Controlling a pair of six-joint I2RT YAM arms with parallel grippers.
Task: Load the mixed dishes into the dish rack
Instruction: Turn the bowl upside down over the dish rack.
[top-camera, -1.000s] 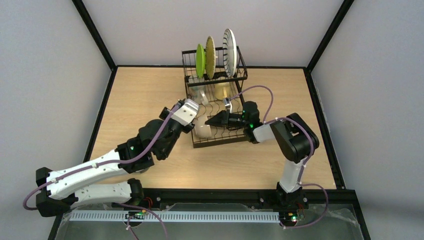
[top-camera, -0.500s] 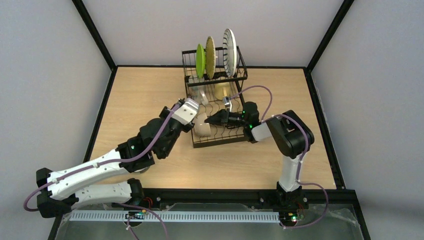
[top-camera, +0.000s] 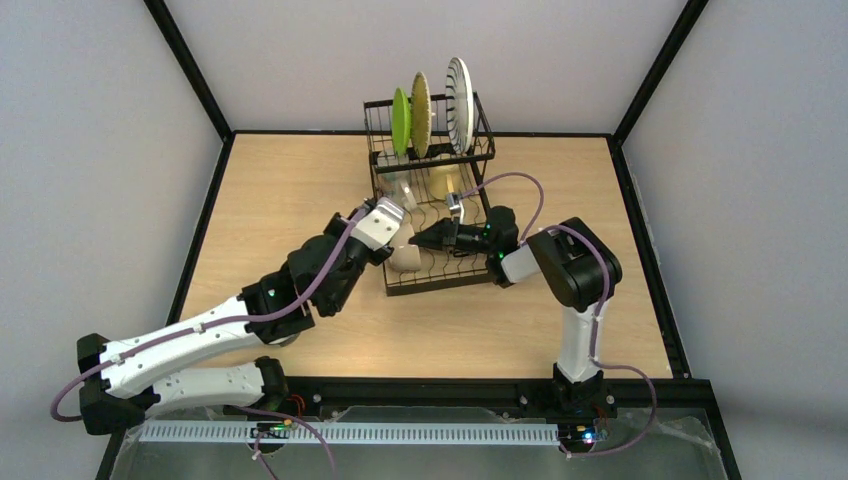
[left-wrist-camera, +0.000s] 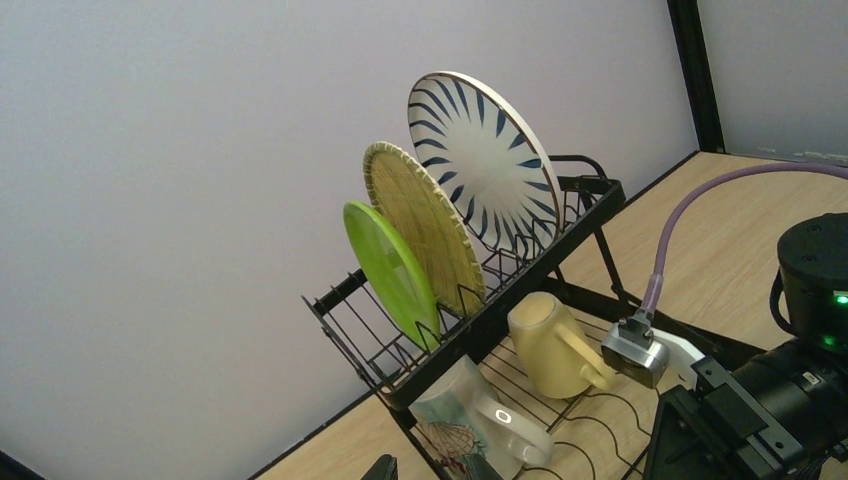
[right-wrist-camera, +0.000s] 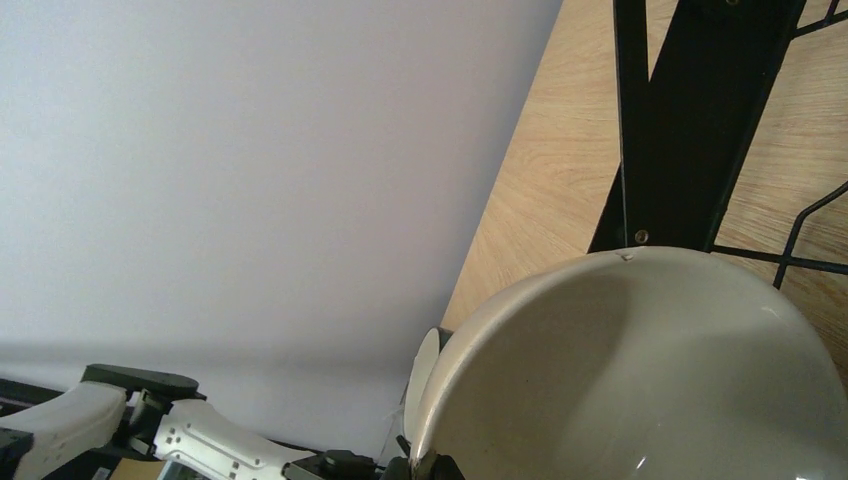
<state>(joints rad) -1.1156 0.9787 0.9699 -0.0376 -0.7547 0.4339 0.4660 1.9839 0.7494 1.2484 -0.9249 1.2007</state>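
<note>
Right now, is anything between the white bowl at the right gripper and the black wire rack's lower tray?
Nothing visible. The white bowl is already inside that tray's near-left corner; the pale yellow mug lies farther back, apart.

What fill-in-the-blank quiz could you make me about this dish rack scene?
The rack holds ___ upright plates. The woven plate stands ___ the green plate and the striped plate. The yellow mug rests on the rack's ___ tray. The right fingers pinch a white ___.
Missing: three, between, lower, bowl.

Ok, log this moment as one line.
right gripper: shut on bowl rim | bowl: at dish rack lower tray, near-left corner | left gripper: beside bowl, grip unclear
</note>
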